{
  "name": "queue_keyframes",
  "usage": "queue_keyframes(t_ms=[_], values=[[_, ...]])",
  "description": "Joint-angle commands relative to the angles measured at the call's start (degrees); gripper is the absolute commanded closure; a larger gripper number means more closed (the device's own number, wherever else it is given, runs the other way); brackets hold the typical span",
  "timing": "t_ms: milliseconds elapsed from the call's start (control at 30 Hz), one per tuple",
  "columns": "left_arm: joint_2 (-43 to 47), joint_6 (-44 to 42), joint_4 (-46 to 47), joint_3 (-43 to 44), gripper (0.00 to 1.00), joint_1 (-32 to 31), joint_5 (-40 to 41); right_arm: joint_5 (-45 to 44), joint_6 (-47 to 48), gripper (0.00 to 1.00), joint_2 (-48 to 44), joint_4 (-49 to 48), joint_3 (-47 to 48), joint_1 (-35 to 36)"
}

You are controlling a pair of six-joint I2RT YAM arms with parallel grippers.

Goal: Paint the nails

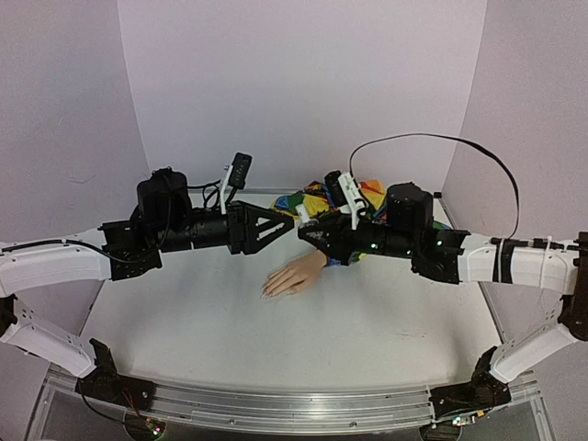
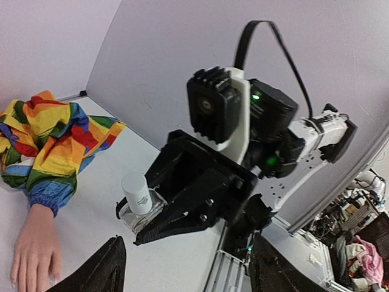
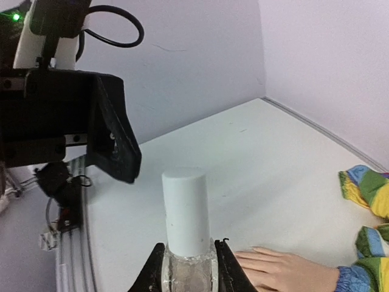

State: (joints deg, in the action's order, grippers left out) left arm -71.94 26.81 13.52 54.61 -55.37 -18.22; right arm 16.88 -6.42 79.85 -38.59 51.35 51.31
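Above table (image 1: 386, 331), right hand (image 3: 188, 271) clasps bottle (image 3: 185, 213) (upright)

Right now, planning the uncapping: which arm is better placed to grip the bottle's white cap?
Left. The left pincer, open, faces the white cylindrical cap, while the right pincer is shut on the small clear bottle.

Right tool (image 3: 189, 267) clamps clear bottle (image 3: 184, 213), white cap upright; mannequin hand (image 3: 285, 271) just beside, on table (image 3: 273, 164).

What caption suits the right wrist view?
Right gripper holding a clear bottle with white cylindrical cap upright, near the peach mannequin hand.
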Motion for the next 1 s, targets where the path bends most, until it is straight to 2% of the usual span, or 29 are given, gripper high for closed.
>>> queue_keyframes(t_ms=[0, 100, 300, 433, 567, 733, 900, 967], values=[[4.0, -4.2, 2.4, 2.3, 0.26, 0.4, -8.3, 37.6, -9.8, 1.0, -1.1, -2.7, 3.7, -3.9], [4.1, -4.7, 3.2, 3.0, 0.22, 0.4, -11.8, 46.1, -15.0, 1.0, -0.7, -8.2, 4.3, -3.9], [0.3, -2.5, 6.7, 4.8, 0.2, 0.4, -19.6, 47.9, -20.9, 1.0, -1.2, -16.5, 3.5, -3.9], [-2.7, -1.1, 9.4, 7.5, 0.28, -0.1, -26.0, 49.2, -21.9, 1.0, 1.2, -16.7, 4.6, -3.9], [-3.6, -1.3, 10.1, 9.0, 0.3, -0.6, -26.6, 49.2, -21.7, 1.0, 1.9, -16.9, 4.7, -3.9], [-5.6, -1.0, 10.2, 10.2, 0.49, -0.8, -27.0, 49.1, -21.5, 1.0, 1.5, -17.0, 4.5, -3.9], [-7.2, -0.9, 10.2, 10.7, 0.62, -1.2, -27.4, 47.7, -21.0, 1.0, 0.8, -17.0, 3.7, -3.9], [-7.3, -1.1, 10.2, 10.6, 0.7, -1.3, -27.0, 47.0, -20.9, 1.0, 0.6, -16.9, 3.5, -3.9]])
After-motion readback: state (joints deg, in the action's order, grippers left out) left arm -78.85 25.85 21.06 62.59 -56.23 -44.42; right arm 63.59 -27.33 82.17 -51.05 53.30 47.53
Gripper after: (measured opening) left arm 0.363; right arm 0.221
